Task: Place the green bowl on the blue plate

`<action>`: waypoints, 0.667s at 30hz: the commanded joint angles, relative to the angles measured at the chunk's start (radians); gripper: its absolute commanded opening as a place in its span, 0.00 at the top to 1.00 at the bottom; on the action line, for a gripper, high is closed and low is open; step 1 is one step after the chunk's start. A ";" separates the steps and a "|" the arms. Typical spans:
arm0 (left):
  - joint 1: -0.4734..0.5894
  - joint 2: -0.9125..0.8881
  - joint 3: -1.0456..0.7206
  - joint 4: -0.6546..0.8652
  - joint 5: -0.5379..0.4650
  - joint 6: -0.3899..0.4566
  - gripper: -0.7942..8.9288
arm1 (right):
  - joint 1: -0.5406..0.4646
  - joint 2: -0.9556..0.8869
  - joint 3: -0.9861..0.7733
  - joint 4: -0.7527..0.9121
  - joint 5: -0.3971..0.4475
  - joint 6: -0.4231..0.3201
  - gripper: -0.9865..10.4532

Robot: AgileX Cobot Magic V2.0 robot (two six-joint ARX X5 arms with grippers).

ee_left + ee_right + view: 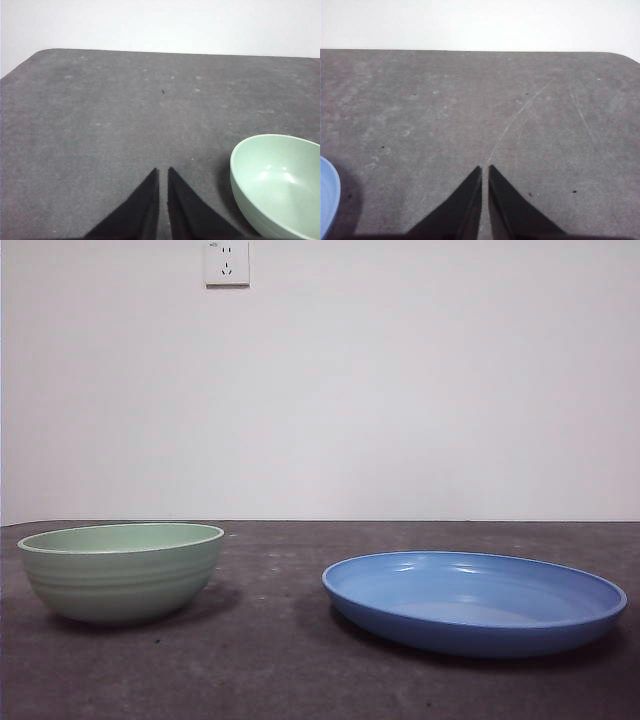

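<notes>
On the desk [280, 660]: I see a dark grey, lightly speckled surface carrying two dishes, both resting flat and upright.
Green bowl [122, 571]: it sits on the left side of my front view, pale mint with faint ridges around its side and a lighter rim; nothing lies inside it that I can see.
Blue plate [475, 602]: it sits on the right side of my front view, wide, shallow and glossy, with a raised rim; its inside is bare.
Bowl and plate: they stand apart, with a strip of bare desk between them; the bowl is not on the plate.
Left pincer [163, 172]: its two black jaws are pressed nearly together, only a thin slit between them, and they hold nothing; it hangs above bare desk, with the green bowl [277, 185] just off to one side of it, not touching.
Right pincer [485, 170]: its jaws are likewise closed to a thin slit and hold nothing; it hangs above bare, scratched desk, with only an edge of the blue plate [327, 197] showing off to one side.
Wall [400, 390]: plain white behind the desk, with a white socket [227, 262] high up.
Front view: neither arm shows there.
</notes>
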 commanded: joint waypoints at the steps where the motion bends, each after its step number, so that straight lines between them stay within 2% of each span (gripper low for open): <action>1: 0.000 -0.002 -0.021 -0.007 -0.002 0.011 0.89 | -0.002 -0.001 -0.005 0.005 0.003 -0.005 0.90; 14: 0.000 -0.002 -0.020 -0.007 -0.002 0.003 0.90 | 0.000 -0.001 -0.005 0.003 0.000 0.001 0.90; 20: 0.000 -0.001 -0.014 -0.008 -0.002 -0.033 0.90 | 0.000 -0.001 0.008 0.007 -0.050 0.108 0.90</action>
